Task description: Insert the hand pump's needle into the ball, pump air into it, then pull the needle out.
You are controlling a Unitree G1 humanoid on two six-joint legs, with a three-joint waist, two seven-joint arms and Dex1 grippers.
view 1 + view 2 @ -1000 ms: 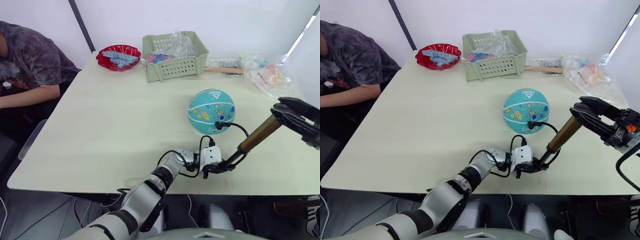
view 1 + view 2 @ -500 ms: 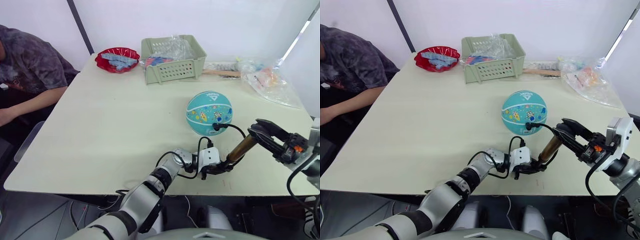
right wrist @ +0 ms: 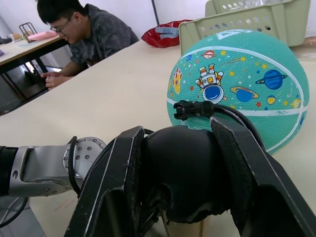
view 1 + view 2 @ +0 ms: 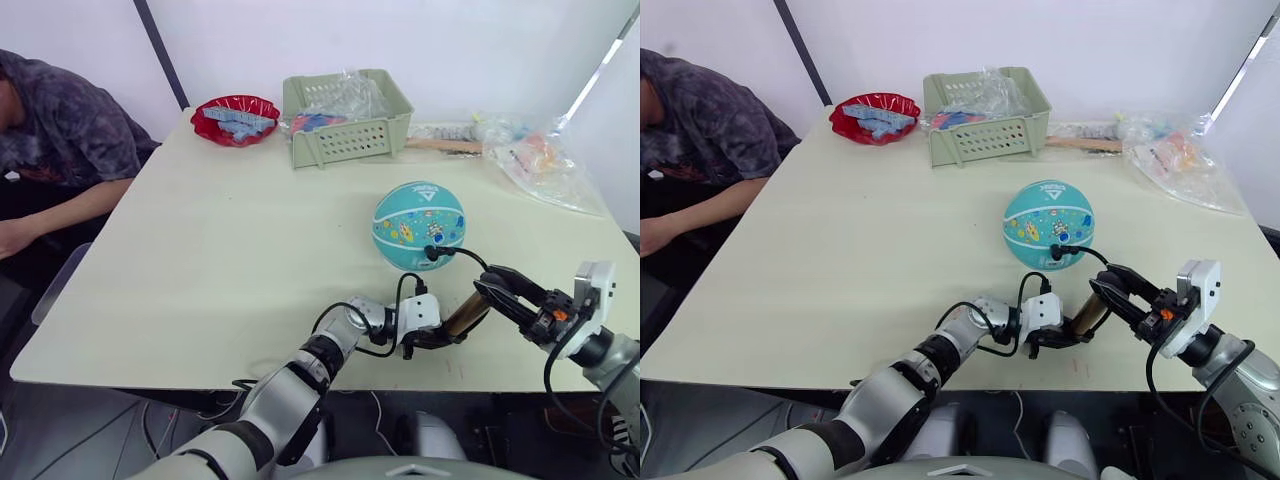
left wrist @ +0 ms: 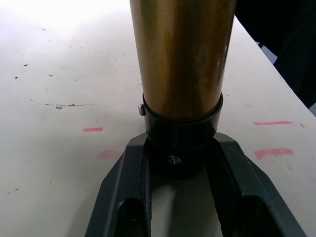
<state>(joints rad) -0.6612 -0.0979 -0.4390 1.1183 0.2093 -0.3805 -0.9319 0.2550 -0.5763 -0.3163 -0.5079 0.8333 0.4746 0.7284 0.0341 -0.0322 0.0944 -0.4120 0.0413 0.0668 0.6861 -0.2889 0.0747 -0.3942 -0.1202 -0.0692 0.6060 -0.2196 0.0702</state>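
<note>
The teal ball (image 4: 418, 225) rests on the table's right half. The needle's black fitting (image 3: 193, 108) sits against the ball's near side, and the pin itself is hidden. A thin black hose (image 4: 470, 258) arcs from the fitting down to the hand pump (image 4: 463, 315), a short bronze cylinder tilted near the table's front edge. My left gripper (image 4: 432, 337) is shut on the pump's black lower end cap (image 5: 181, 143). My right gripper (image 4: 495, 290) is shut on the pump's black top handle (image 3: 182, 168), close above the left one.
A green basket (image 4: 348, 118) with bagged items and a red bowl (image 4: 236, 116) stand at the back. Plastic bags (image 4: 540, 160) lie at the back right. A person (image 4: 50, 130) sits at the table's left side. The table's front edge (image 4: 250, 375) is just beneath my grippers.
My right gripper has pushed the pump's handle down and left toward my left gripper, so much less bronze cylinder shows. Ball, needle fitting and left gripper have stayed put.
</note>
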